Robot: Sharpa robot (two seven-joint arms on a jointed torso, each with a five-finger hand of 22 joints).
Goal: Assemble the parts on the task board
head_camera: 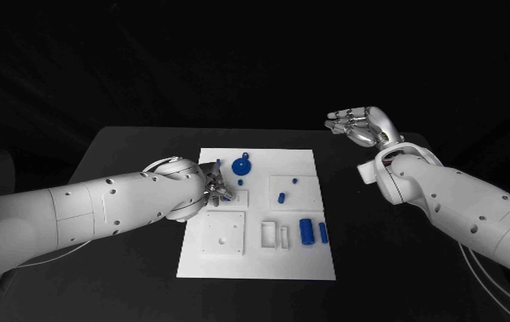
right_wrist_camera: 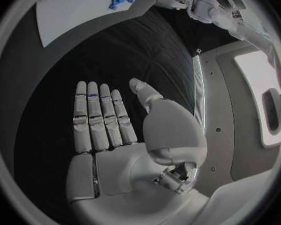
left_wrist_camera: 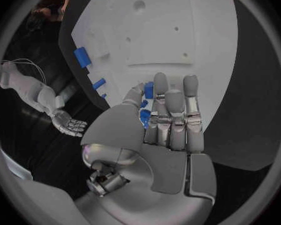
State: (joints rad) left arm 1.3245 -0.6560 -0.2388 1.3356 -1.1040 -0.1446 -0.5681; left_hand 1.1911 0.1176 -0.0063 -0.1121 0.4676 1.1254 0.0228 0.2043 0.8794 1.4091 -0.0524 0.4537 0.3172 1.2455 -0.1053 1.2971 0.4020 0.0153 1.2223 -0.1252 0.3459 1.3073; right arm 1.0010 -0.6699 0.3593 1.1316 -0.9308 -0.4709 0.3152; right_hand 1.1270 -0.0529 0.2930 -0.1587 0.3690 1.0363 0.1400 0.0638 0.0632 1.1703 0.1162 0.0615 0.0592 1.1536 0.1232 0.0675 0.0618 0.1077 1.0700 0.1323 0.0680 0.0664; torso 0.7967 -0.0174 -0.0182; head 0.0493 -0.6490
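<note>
Head view had the white board sitting mid-worktop. The left robot hand was over the board's 9 o'clock edge; in the left wrist view its fingers were curled, with gaps between the fingertips, a blue part just beside the thumb, though I couldn't tell if it was pinched. The right robot hand was off at 2 o'clock over bare worktop, fingers straight, holding nothing. A round blue part sat near 12, two more toward 5.
</note>
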